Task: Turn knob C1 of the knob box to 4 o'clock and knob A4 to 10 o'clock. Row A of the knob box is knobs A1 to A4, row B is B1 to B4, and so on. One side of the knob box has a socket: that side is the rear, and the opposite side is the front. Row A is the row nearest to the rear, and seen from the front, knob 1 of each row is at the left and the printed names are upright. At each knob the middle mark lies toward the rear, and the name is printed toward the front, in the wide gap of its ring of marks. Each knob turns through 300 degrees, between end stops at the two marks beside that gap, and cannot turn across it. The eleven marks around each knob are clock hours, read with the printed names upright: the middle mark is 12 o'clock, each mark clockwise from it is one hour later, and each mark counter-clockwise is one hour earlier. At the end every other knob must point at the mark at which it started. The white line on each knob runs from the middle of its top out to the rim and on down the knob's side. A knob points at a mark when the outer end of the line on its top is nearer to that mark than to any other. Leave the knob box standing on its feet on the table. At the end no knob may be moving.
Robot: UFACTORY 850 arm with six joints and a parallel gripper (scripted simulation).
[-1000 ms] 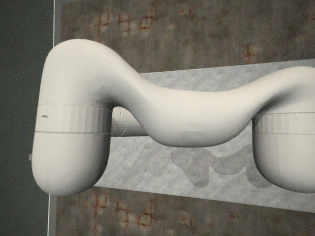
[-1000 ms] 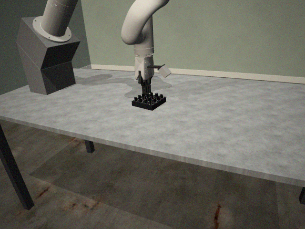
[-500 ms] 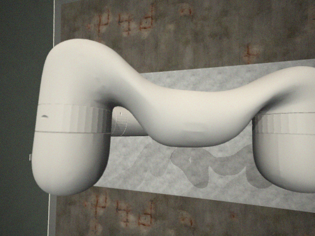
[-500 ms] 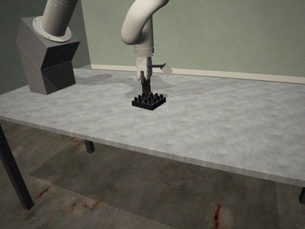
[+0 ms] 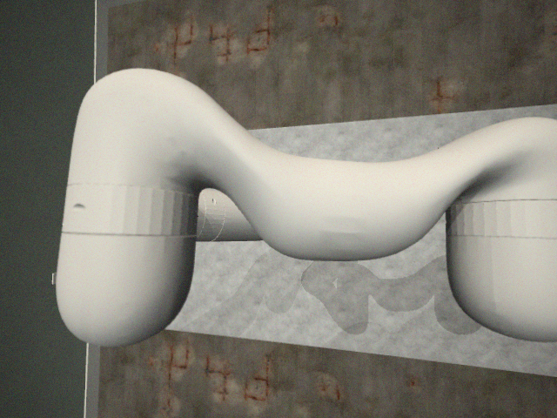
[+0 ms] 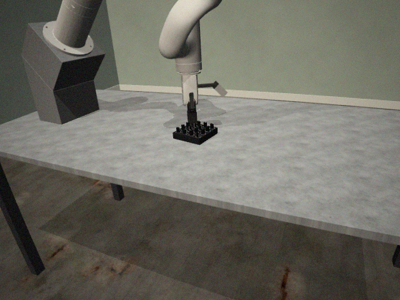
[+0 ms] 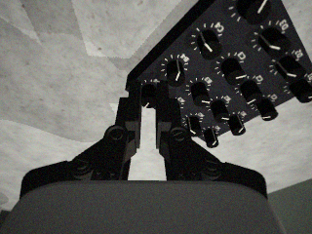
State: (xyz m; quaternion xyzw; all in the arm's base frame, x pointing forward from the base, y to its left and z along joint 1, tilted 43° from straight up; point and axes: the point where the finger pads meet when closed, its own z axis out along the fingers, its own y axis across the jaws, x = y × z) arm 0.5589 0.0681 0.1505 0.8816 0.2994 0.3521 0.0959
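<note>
Claw clenched on a corner knob of the knob box.
Grey mottled table (image 6: pixel 290 167) carries the black square knob box (image 6: pixel 194 137) near its far edge, left of middle. The black two-finger claw (image 7: pixel 147 108) grips a small black corner knob (image 7: pixel 147 92) by its sides; the label is unreadable, probably A4. Rigid but light box that may skid; smooth little knobs: pinch low and twist slowly.
</note>
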